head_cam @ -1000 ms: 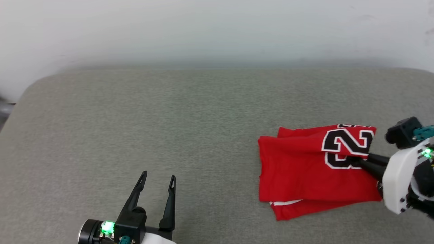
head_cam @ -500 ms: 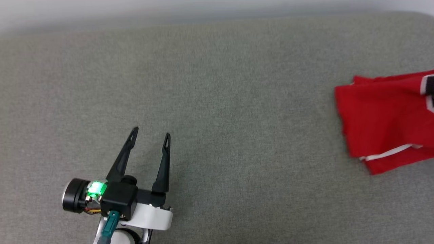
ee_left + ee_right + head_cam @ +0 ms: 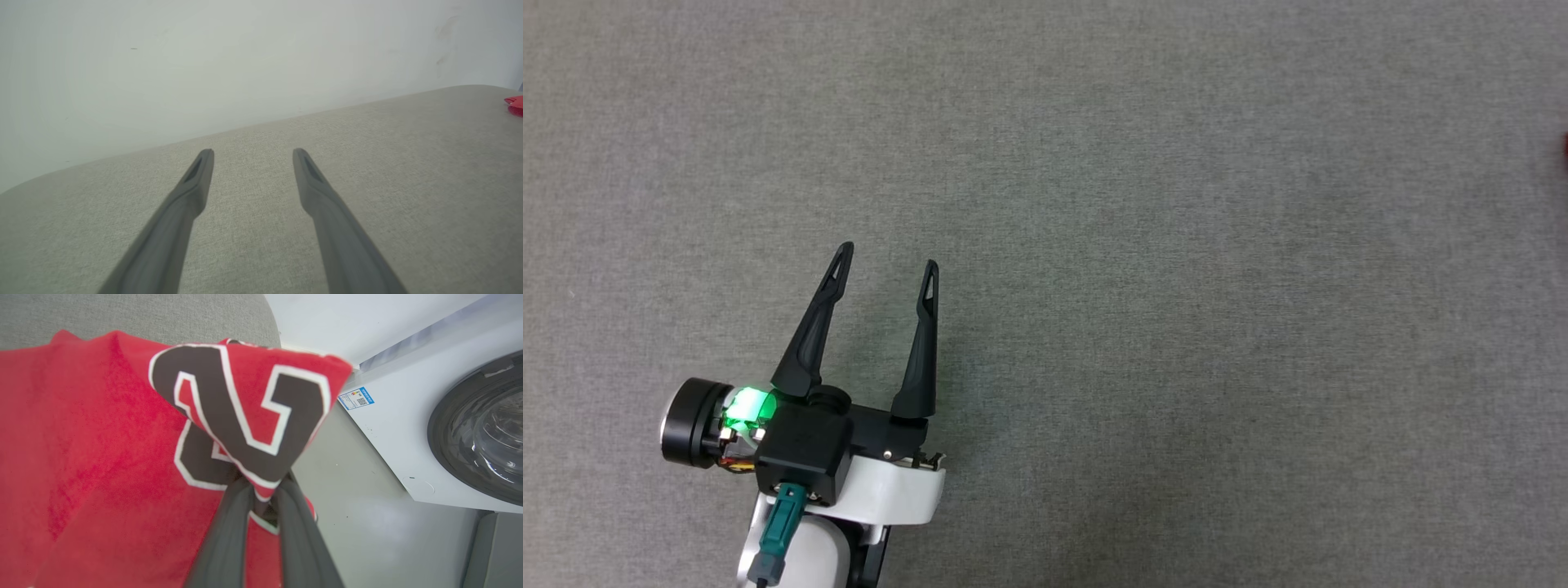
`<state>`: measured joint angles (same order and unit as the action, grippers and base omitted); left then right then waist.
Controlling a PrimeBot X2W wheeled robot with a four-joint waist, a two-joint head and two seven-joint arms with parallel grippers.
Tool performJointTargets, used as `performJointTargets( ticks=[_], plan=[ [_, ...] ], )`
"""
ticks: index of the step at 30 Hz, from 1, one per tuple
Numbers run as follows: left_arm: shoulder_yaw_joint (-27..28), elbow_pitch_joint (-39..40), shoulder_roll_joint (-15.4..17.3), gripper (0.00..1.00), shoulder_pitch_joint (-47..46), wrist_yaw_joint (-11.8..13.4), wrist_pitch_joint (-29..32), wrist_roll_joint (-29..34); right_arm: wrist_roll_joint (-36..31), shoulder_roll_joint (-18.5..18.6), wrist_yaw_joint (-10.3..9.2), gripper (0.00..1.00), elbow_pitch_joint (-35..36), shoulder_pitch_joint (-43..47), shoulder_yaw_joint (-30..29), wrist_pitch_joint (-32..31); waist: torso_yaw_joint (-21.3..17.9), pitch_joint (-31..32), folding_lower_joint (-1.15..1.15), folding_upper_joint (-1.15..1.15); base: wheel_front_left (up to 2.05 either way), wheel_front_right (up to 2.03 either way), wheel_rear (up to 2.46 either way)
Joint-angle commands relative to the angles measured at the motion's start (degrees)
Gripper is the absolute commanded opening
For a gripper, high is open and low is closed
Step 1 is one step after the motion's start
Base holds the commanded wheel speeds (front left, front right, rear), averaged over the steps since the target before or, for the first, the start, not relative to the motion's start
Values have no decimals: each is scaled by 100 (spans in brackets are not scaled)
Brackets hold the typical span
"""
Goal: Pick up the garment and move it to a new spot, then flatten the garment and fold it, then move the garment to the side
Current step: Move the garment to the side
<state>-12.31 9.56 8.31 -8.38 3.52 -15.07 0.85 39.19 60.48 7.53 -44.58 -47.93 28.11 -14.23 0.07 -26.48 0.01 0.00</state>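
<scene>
The garment [image 3: 102, 437] is a red jersey lying folded on the grey cushioned surface [image 3: 1176, 286]. My right gripper [image 3: 264, 486] is shut on its edge, and the flap with the black, white-outlined number [image 3: 245, 404] is lifted above the fingers. In the left wrist view a corner of the garment [image 3: 515, 104] shows far to the right. My left gripper [image 3: 889, 255] hangs open over bare cushion at the lower left, nothing between its fingers [image 3: 196, 183].
A white washing machine [image 3: 408, 428] with a dark round door [image 3: 482, 428] stands just past the cushion's rounded end, pale floor [image 3: 359, 522] between them. A white wall [image 3: 204, 61] runs behind the cushion.
The head camera has tilted down, and my right gripper has carried the garment to the right, off the picture's right edge. Both grippers keep their state.
</scene>
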Motion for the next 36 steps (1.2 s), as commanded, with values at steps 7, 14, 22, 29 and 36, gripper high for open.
performJointTargets(
  ticks=[7, 14, 22, 29, 36],
  plan=[
    [-28, 2, 34, 100, -38, 71, -12, -35, -204, -287, -9, 66, -580, -123, -218, -55, 74, 33, -1, 0, 0, 0, 0],
    [-8, -127, 53, 100, 158, 151, -12, -111, -504, -457, -9, 100, -825, 38, -479, 389, 2, 556, -1, 0, 0, 0, 0],
    [103, -280, 75, 100, 684, 253, -12, -203, -946, -1044, -10, 100, -151, 308, -1138, 2169, -139, 1449, -1, 0, 0, 0, 0],
    [247, -399, 87, 100, 1098, 293, -12, -293, -2084, -1950, -9, 100, 1074, 974, -2012, 2897, -69, 2039, -1, 0, 0, 0, 0],
    [268, -520, 29, 100, 1354, 234, -12, -353, -2893, -3546, -9, 100, 2900, 2353, -2873, 2936, 152, 2455, -1, 0, 0, 0, 0]
  ],
)
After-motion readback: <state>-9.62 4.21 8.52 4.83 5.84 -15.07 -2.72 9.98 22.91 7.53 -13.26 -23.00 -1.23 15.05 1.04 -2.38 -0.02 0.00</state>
